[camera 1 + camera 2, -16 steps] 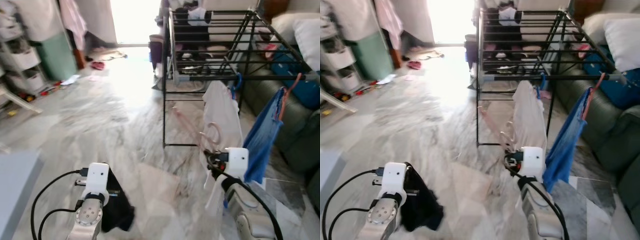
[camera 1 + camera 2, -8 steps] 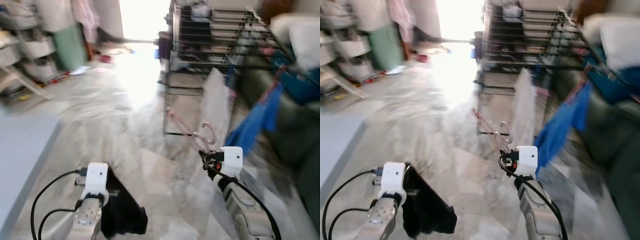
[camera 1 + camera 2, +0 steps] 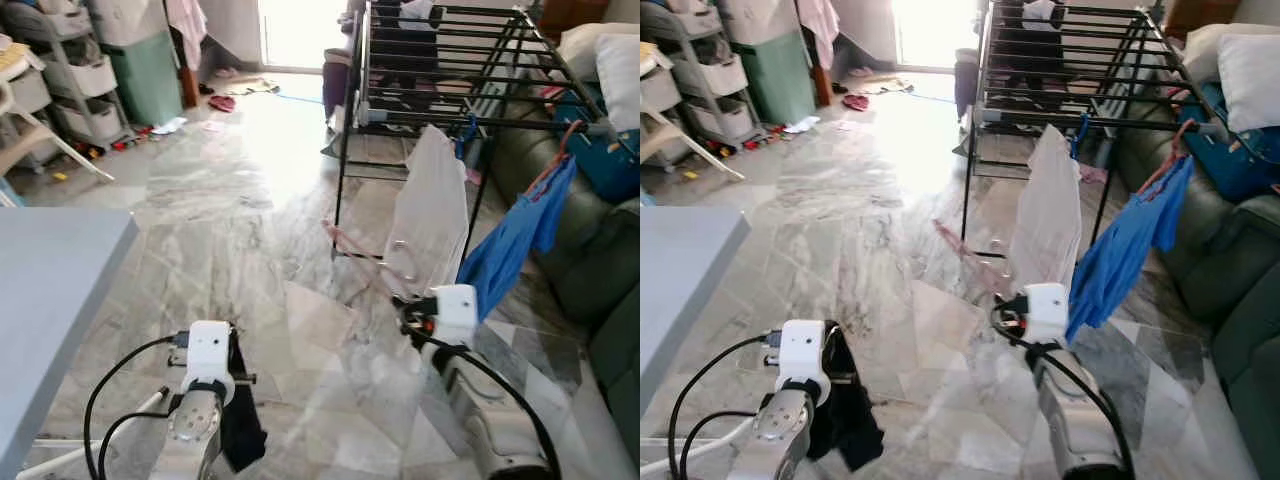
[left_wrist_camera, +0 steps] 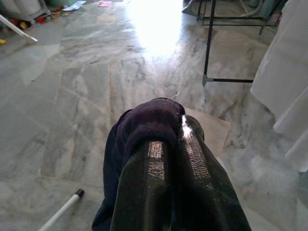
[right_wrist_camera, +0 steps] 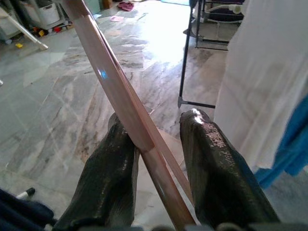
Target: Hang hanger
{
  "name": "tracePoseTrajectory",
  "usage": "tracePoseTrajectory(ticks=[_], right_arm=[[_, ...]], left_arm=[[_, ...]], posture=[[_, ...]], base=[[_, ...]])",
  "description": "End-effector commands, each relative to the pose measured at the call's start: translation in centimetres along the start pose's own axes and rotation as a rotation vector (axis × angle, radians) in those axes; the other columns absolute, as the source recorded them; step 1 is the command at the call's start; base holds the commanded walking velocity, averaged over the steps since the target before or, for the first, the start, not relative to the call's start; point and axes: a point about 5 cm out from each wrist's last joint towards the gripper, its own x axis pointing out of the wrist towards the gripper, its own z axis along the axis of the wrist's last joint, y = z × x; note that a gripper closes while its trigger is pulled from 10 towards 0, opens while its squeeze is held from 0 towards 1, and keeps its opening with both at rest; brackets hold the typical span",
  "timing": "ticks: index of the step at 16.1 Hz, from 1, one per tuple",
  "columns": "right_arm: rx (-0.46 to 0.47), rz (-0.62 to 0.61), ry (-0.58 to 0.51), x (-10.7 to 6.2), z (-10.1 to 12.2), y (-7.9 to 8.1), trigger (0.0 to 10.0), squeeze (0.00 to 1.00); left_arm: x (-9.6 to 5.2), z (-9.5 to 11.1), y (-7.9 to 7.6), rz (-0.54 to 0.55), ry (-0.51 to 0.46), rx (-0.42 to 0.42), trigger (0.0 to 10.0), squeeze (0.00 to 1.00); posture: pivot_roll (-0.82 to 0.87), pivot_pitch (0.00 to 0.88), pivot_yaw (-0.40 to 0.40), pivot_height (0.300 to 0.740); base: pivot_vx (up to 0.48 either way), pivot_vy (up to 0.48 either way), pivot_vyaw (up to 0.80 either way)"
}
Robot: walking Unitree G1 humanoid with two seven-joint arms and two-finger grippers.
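A pale pink plastic hanger [image 5: 113, 91] runs slanting between the fingers of my right gripper [image 5: 156, 120], which is shut on it. Its arm and hook [image 3: 400, 262] stick up in front of the gripper, low over the marble floor. Ahead to the right stands a black drying rack [image 3: 450, 60]. From its front rail [image 3: 500, 127] hang a white garment [image 3: 430, 200] and a blue garment [image 3: 520, 235] on an orange hanger. My left gripper [image 4: 171, 137] is shut on a dark navy cloth [image 4: 144, 120] that hangs down from it.
A grey table [image 3: 50, 270] edges in at the left. A dark sofa [image 3: 610, 290] with white cushions lies behind the rack on the right. Shelves [image 3: 70, 70] and a green bin [image 3: 150, 75] stand at the far left. A white pole [image 4: 60, 211] lies on the floor.
The whole view has shifted and sharpened as the camera moved; the grey table now shows at the left. Both grippers keep their hold on the hanger and the dark cloth.
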Motion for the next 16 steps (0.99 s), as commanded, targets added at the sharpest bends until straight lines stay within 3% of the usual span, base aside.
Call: tracePoseTrajectory(ticks=[1, 4, 5, 7, 10, 11, 13, 16], right_arm=[[-0.016, 0.014, -0.017, 0.5, 0.5, 0.2, 10.0, 0.0], [-0.043, 0.054, -0.015, 1.6, 0.7, 0.7, 10.0, 0.0], [-0.036, 0.064, -0.02, 1.8, 1.2, 0.6, 10.0, 0.0], [-0.026, 0.051, -0.013, 1.9, 1.0, 0.7, 10.0, 0.0], [-0.02, 0.045, -0.013, 1.8, 0.4, 0.7, 10.0, 0.0], [-0.045, 0.031, -0.013, 1.5, 0.0, 0.7, 10.0, 0.0], [0.014, -0.017, -0.026, 1.2, 0.3, 0.2, 10.0, 0.0], [-0.029, -0.011, -0.013, 0.8, 0.0, 0.1, 10.0, 0.0]], left_arm=[[0.2, 0.4, 0.2, -0.007, -0.024, 0.006, 10.0, 0.0], [0.5, 0.5, 0.7, 0.018, -0.037, 0.015, 10.0, 0.0], [0.5, 1.3, 0.6, 0.039, -0.055, -0.039, 10.0, 0.0], [0.4, 0.6, 0.2, 0.026, -0.032, -0.024, 10.0, 0.0], [0.8, 1.1, -0.7, -0.012, -0.041, -0.03, 10.0, 0.0], [1.0, 0.9, -0.4, -0.019, -0.028, -0.011, 10.0, 0.0], [1.4, 1.9, -0.1, -0.051, -0.055, 0.018, 10.0, 0.0], [1.5, 1.3, 0.5, -0.03, -0.027, 0.001, 10.0, 0.0]], posture=[[0.01, 0.0, -0.066, 0.74], [0.04, 0.0, -0.079, 0.74], [0.04, 0.0, -0.084, 0.74], [0.04, 0.0, -0.085, 0.74], [0.0, 0.0, -0.023, 0.74], [-0.01, 0.0, -0.012, 0.74], [-0.02, 0.0, -0.006, 0.74], [-0.07, 0.0, 0.017, 0.74]], base=[[0.0, 0.0, 0.0], [0.0, 0.0, 0.0], [0.0, 0.0, 0.0], [0.0, 0.0, 0.0], [0.0, -0.252, 0.0], [0.0, -0.255, 0.0], [0.0, -0.274, 0.0], [0.0, -0.277, 0.0]])
